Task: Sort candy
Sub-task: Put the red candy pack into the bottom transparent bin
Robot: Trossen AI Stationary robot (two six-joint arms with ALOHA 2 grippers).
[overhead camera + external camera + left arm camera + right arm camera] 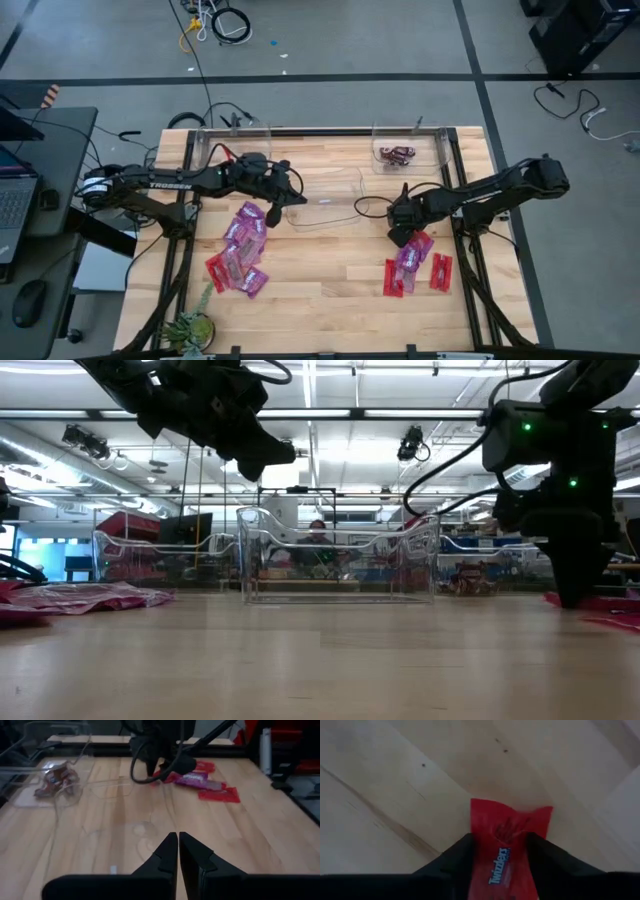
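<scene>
The candy lies in two heaps. Purple and red packets [240, 250] are at the table's left; purple and red ones [410, 262] are at its right. My right gripper [400, 237] points down onto the right heap, open, with a finger on each side of a red packet [510, 825] that lies flat on the wood. My left gripper [177, 845] is shut and empty. It hangs above the table by the middle clear bin [318, 198], clear of the left heap. Dark brown packets [397, 154] lie in a far clear bin. My right gripper comes from above with its two fingers [455, 852] along the two long sides of the red packet [485, 845]. The packet lies flat on the table. Whether the fingers touch it, I cannot tell.
Clear bins [340, 555] stand along the table's far side and middle. A small green plant [190, 328] sits at the near left corner. Bare wood lies between the two heaps. A desk with a laptop and mouse [28, 300] is beyond the table's left edge.
</scene>
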